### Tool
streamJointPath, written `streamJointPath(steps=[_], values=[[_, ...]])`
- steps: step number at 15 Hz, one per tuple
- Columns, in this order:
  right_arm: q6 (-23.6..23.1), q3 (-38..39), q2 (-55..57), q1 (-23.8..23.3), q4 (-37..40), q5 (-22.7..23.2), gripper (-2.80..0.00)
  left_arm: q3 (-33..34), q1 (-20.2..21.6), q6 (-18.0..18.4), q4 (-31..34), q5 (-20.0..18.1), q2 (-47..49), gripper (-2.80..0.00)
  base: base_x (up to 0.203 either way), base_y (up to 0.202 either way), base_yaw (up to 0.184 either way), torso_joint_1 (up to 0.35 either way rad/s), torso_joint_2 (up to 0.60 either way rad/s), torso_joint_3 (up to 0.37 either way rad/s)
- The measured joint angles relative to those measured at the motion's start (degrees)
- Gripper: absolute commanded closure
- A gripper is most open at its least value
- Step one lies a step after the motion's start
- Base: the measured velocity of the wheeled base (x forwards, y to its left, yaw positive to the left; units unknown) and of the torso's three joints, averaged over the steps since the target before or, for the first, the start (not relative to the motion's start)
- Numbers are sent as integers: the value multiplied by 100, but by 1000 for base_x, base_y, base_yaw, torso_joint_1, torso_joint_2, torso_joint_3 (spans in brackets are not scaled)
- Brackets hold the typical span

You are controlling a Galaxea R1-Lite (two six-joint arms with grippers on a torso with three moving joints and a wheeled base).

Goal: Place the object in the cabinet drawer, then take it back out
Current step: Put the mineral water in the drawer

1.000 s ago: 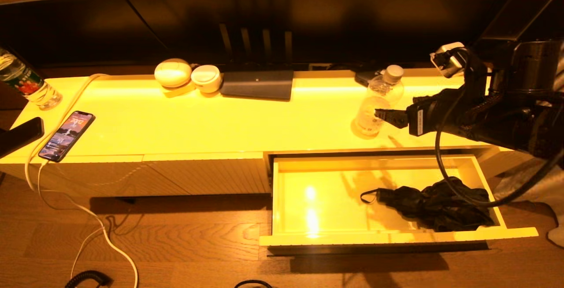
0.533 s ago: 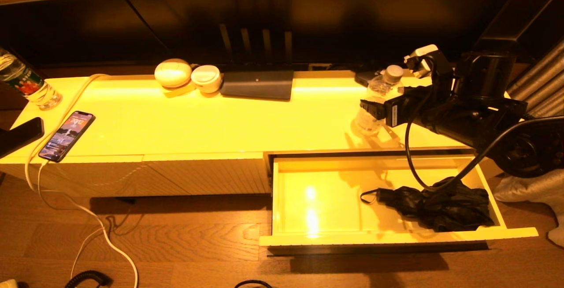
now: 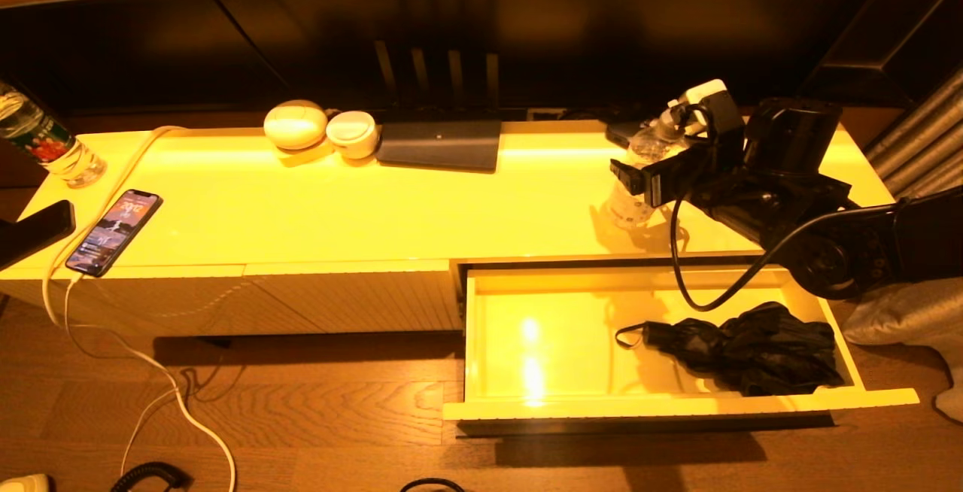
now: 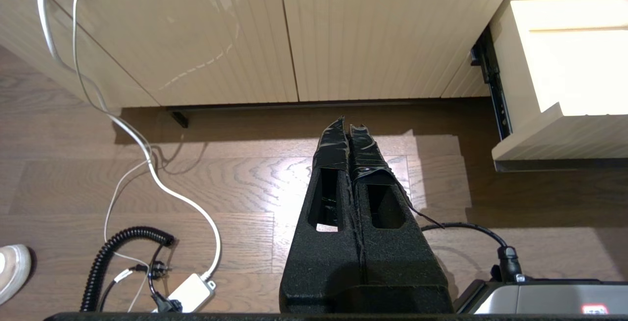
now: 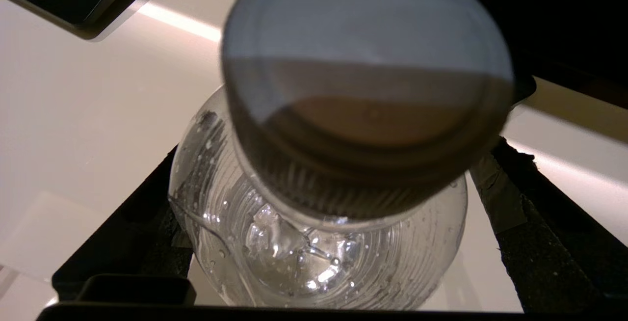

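Observation:
A clear plastic bottle [image 3: 626,206] with a pale cap [image 5: 368,66] stands upright on the cabinet top, at the right. My right gripper [image 3: 630,180] is open and straddles the bottle's upper body [image 5: 319,252], one finger [image 5: 122,227] close against it and the other finger [image 5: 530,223] standing a little off. The cabinet drawer [image 3: 677,406] is pulled out below, its glossy inside showing, with a black folded umbrella [image 3: 745,349] lying in its right half. My left gripper [image 4: 346,125] is shut on nothing and hangs above the wooden floor in front of the cabinet, beside the drawer's corner [image 4: 564,134].
On the cabinet top lie a phone [image 3: 113,232] on a white cable, another bottle [image 3: 45,146] at far left, two white round cases [image 3: 295,124] and a dark flat pad [image 3: 440,144]. Cables and a white adapter [image 4: 189,291] lie on the floor.
My right arm has swung left and back over the cabinet top, and its open gripper has come from beside the bottle to around it. The drawer and umbrella have not moved.

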Motion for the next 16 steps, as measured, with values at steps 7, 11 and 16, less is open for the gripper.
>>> streamJointPath(steps=[7,11,16], values=[[-233,-538,356,15,-247,-285,-280,0,0,3,-2,0,0,0,0,0,0,0,0,0],[-244,-660,488,90,-513,-304,-280,0,0,0,-2,0,0,0,0,0,0,0,0,0],[-296,-717,567,246,-640,-574,0,0,0,1,0,0,0,0,0,0,0,0,0,0]])
